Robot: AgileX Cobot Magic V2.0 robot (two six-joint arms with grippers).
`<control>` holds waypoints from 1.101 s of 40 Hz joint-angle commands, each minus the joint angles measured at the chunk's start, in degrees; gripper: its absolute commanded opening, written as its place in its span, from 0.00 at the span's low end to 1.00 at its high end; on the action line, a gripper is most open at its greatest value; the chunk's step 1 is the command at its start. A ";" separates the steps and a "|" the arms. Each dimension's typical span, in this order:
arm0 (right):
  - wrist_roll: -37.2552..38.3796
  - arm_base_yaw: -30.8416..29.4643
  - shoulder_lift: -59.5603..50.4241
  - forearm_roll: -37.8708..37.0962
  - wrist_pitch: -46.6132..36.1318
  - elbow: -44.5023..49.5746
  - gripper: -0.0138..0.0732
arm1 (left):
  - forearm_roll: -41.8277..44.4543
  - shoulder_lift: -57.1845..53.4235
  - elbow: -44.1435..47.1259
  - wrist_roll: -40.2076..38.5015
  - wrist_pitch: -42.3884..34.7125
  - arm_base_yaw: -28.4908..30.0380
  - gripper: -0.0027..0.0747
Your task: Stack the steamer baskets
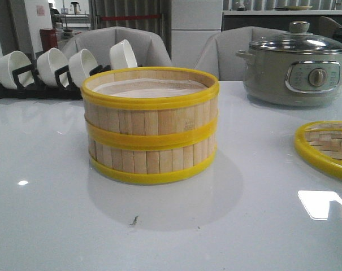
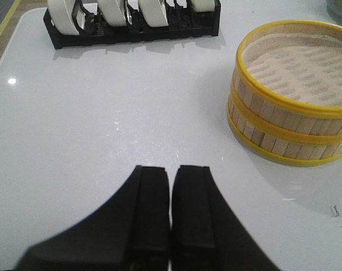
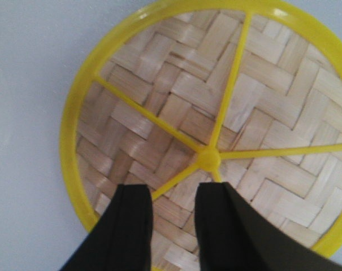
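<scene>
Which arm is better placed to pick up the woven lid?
Right: its claw hovers open directly over the woven lid, while the left claw is shut, off beside the stacked steamer baskets.

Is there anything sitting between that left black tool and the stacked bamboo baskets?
Nothing visible. In the left wrist view, only bare white table lies between the left tool and the stacked steamer baskets. The bowl rack sits off to the side, at the table's far edge.
</scene>
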 commanded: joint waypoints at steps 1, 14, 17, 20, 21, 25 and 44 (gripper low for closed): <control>0.04 -0.29 -1.64 -2.34 0.51 -2.33 0.52 | 0.10 0.22 -1.60 -0.54 -4.61 0.07 0.17; 0.45 -0.40 -0.54 -2.41 -2.92 -2.33 0.52 | 0.10 0.22 -1.60 -0.54 -4.61 0.07 0.17; 0.47 -0.40 -0.44 -2.41 -3.12 -2.33 0.52 | 0.10 0.22 -1.60 -0.54 -4.61 0.07 0.17; 0.47 -0.40 -0.14 -2.52 -3.36 -2.38 0.52 | 0.10 0.22 -1.60 -0.54 -4.61 0.07 0.17; 0.47 -0.40 0.05 -2.72 -3.43 -2.38 0.52 | 0.10 0.22 -1.60 -0.54 -4.61 0.07 0.17; 0.47 -0.40 0.89 -2.87 -4.33 -2.38 0.52 | 0.10 0.22 -1.60 -0.54 -4.61 0.07 0.17; 1.52 -0.40 3.63 -2.87 -5.29 -3.11 0.52 | 0.10 0.22 -1.60 -0.54 -4.61 0.07 0.17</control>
